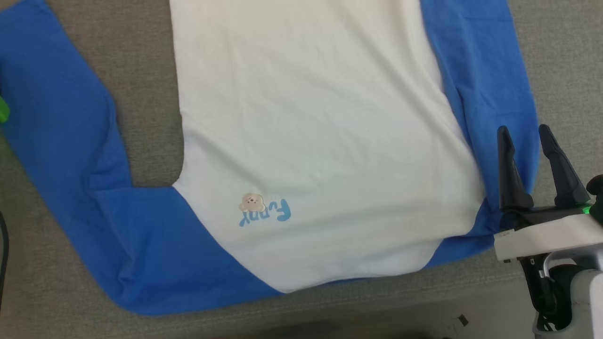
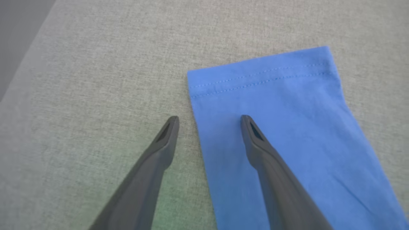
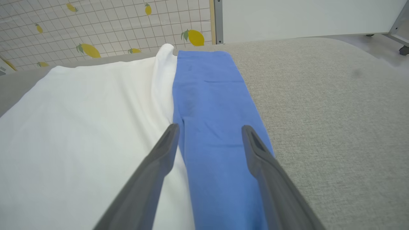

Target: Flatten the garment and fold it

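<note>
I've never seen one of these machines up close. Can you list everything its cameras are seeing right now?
garment: one, white body, spread flat on the surface, chest towards the robot
sleeves: two, bright blue, one angled out on the robot's left, the other lying along the body's right edge
print: one, blue script with a small tan picture, on the chest
surface: one, grey woven fabric, under the garment
wall: one, pale tiles with yellow lemons, behind the surface
panel: one, white, beside the wall
caster wheel: one, dark, far right on the floor
left gripper: one, dark, open, above a sleeve's cuff edge
right gripper: one, dark, open, above the right sleeve
</note>
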Available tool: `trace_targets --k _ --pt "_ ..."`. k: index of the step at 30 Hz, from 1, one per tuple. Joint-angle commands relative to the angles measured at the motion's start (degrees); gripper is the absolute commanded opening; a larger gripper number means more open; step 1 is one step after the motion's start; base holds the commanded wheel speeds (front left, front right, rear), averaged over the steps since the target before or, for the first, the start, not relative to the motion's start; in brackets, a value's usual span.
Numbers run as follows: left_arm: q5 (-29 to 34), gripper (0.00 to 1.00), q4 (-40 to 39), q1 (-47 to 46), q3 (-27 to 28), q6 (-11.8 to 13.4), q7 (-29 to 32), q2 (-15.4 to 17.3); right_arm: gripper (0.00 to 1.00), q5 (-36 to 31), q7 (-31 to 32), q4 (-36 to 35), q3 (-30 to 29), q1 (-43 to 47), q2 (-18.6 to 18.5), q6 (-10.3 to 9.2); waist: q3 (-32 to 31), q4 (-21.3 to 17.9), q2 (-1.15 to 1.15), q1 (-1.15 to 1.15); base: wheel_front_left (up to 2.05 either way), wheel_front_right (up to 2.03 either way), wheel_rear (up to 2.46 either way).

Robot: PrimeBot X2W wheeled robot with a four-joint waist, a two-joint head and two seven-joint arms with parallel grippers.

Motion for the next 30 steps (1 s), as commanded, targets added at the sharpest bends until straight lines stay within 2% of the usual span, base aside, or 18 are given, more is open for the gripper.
trace_targets --k 1,9,10,11,12,17,22,26,30 --pt "-0.46 1.0 -0.35 -1.02 0.16 0.46 0.54 0.34 1.0 0.47 -0.48 0.19 0.21 -1.16 -0.04 -0.09 1.3 -1.04 0.0 0.0 0.0 0.0 0.0" --pt "0.03 1.0 -0.94 -1.18 0.08 2.6 2.68 1.65 1.0 0.6 -0.86 0.48 0.66 -1.98 -0.04 -0.09 2.68 -1.86 0.0 0.0 0.0 0.0 0.0" --pt "0.23 0.71 -0.93 -1.23 0.02 2.83 2.71 1.84 1.0 0.6 -0.87 0.5 0.62 -2.03 -0.04 -0.09 2.78 -1.91 0.0 0.0 0.0 0.0 0.0" --pt "0.51 0.31 -0.9 -1.27 -0.02 3.18 2.66 2.06 1.0 0.59 -0.88 0.52 0.58 -2.1 -0.04 -0.09 2.88 -1.96 0.0 0.0 0.0 0.0 0.0" --pt "0.72 0.0 -0.92 -1.27 -0.13 3.26 2.54 2.22 1.0 0.63 -0.89 0.55 0.56 -2.15 -0.04 -0.09 2.94 -1.99 0.0 0.0 0.0 0.0 0.0" --pt "2.13 0.0 -1.2 -1.47 0.53 3.92 -3.17 2.37 1.0 0.98 -1.11 1.1 0.26 -2.17 -0.04 -0.09 2.13 -1.3 0.0 0.0 0.0 0.0 0.0" --pt "2.77 0.0 -3.41 -1.57 0.56 2.67 -10.01 1.07 1.0 0.72 -1.02 1.54 -0.75 -1.82 -0.04 -0.09 -0.99 0.76 0.0 0.0 0.0 0.0 0.0" --pt "2.91 0.0 -8.0 -0.99 -0.23 1.62 -14.74 -1.34 1.0 0.56 -0.28 1.92 -1.43 -0.93 -0.04 -0.09 -5.09 2.81 0.0 0.0 0.0 0.0 0.0" --pt "3.29 0.0 -16.46 0.52 -3.09 1.58 -16.14 -5.12 1.0 0.46 0.54 2.15 -2.26 0.6 -0.04 -0.09 -9.91 4.43 0.0 0.0 0.0 0.0 0.0"
